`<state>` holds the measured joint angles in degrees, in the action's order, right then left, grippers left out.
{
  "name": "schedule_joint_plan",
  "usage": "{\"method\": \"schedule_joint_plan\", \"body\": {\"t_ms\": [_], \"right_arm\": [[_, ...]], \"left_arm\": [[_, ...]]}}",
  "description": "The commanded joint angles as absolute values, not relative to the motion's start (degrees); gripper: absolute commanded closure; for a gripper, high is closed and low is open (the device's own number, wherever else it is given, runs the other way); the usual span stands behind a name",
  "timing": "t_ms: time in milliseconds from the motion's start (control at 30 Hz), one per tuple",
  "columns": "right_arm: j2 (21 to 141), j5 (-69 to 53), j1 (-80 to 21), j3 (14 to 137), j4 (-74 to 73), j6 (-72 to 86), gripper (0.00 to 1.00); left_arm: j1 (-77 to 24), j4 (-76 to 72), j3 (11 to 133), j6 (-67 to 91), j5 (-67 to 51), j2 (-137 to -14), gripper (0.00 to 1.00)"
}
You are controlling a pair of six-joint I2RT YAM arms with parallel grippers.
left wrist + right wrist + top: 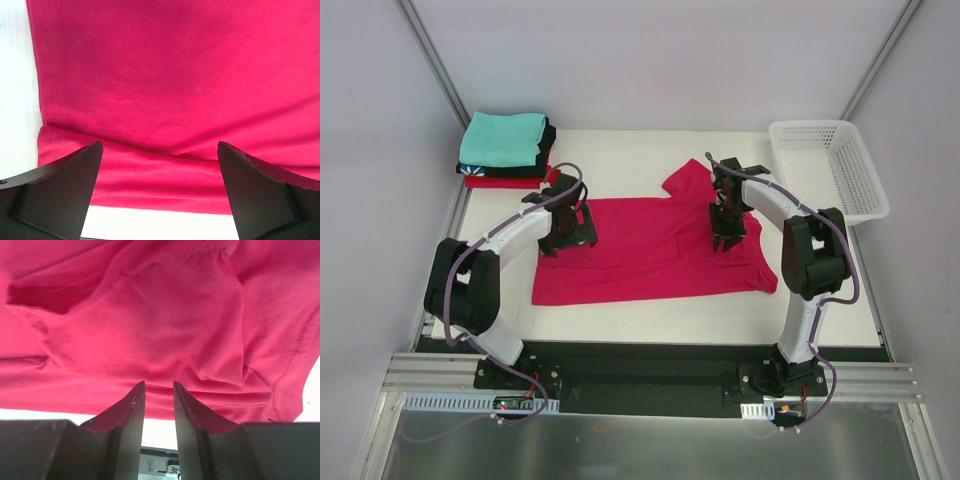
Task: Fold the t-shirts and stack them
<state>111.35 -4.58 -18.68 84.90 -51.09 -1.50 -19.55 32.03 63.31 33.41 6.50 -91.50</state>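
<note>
crimson-pink t-shirt (pixel 650 250) lies spread on the bench (pixel 720 315); folded t-shirts (pixel 505 150) are stacked at the far left corner. left fingers (pixel 60 190) stand wide apart over its left part. right fingers (pixel 125 415) stand narrowly apart over its right part, with the gap empty.

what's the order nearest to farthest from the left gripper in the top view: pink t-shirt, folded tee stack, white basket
1. crimson-pink cloth t-shirt, right under the left gripper
2. stack of folded cloth tees, teal on top, back left
3. white plastic mesh basket, back right
</note>
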Motion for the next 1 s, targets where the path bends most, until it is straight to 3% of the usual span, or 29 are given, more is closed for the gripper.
{"method": "schedule_joint_plan", "body": {"t_ms": [0, 167, 333, 567, 700, 967], "right_arm": [[110.57, -0.62, -19.69, 83.24, -50.1, -0.44, 0.69], [111.44, 3.16, -20.3, 85.16, -50.01, -0.88, 0.64], [111.27, 4.57, -20.3, 87.88, -48.25, -2.72, 0.4], [113.55, 5.01, -20.21, 92.88, -50.71, -4.22, 0.25], [118.38, 4.93, -20.04, 96.84, -53.34, -4.57, 0.11], [121.99, 2.99, -19.07, 98.26, -53.17, -4.39, 0.03]], "left_arm": [[-20.39, 32.52, 60.56, 33.22, 11.33, -93.42, 0.01], [-20.48, 29.19, 59.33, 32.87, 11.25, -93.78, 0.01], [-20.48, 28.04, 62.48, 31.82, 10.81, -95.0, 0.01], [-20.48, 29.44, 68.72, 30.06, 8.79, -98.96, 0.01], [-20.3, 32.86, 74.16, 28.21, 6.07, -104.23, 0.01], [-19.16, 33.93, 75.94, 28.47, 2.64, -107.93, 0.01]]}}
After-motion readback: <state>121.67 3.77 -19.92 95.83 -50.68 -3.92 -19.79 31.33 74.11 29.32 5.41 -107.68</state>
